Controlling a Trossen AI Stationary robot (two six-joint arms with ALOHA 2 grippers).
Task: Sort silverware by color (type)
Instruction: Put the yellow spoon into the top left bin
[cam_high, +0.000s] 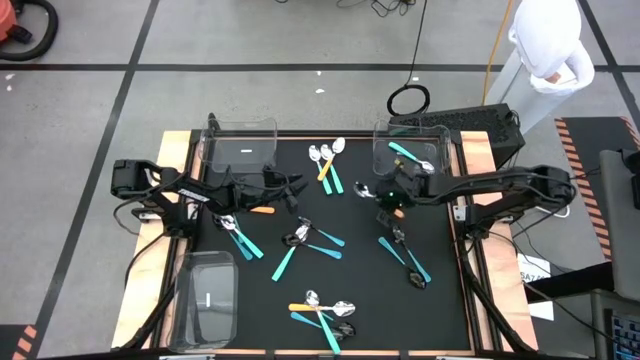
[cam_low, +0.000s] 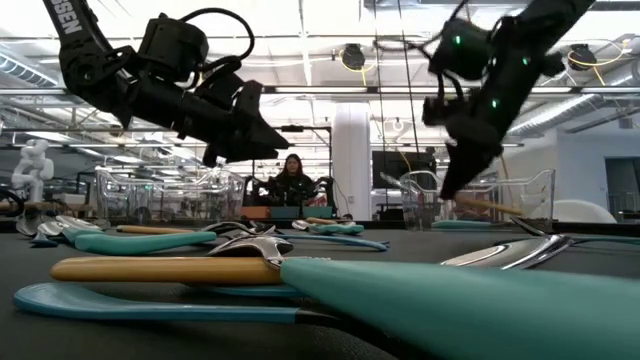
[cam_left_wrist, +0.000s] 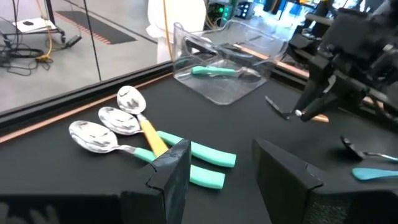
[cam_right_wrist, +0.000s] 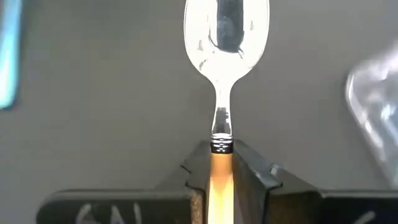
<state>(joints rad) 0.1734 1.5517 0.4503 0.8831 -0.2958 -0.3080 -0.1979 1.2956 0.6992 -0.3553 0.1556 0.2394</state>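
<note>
Barely begun: my right gripper (cam_right_wrist: 221, 165) pinches an orange-handled spoon (cam_right_wrist: 225, 37) near the table's far right bin (cam_high: 410, 145), which holds one teal piece. My left gripper (cam_left_wrist: 221, 165) hangs open, empty; most silverware lies scattered.

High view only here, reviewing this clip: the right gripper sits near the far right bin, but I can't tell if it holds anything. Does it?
Observer: Yes. In the right wrist view the right gripper is shut on an orange-handled spoon, clamped at the top of the handle, bowl pointing away.
Operator: Is that spoon off the mat?
Observer: The low view shows the orange handle hanging clear of the table.
Operator: And the left gripper?
Observer: The left gripper is open and empty, facing three silver spoons lying side by side.
Operator: What's in the far right bin?
Observer: The clear bin holds teal-handled silverware.
</note>
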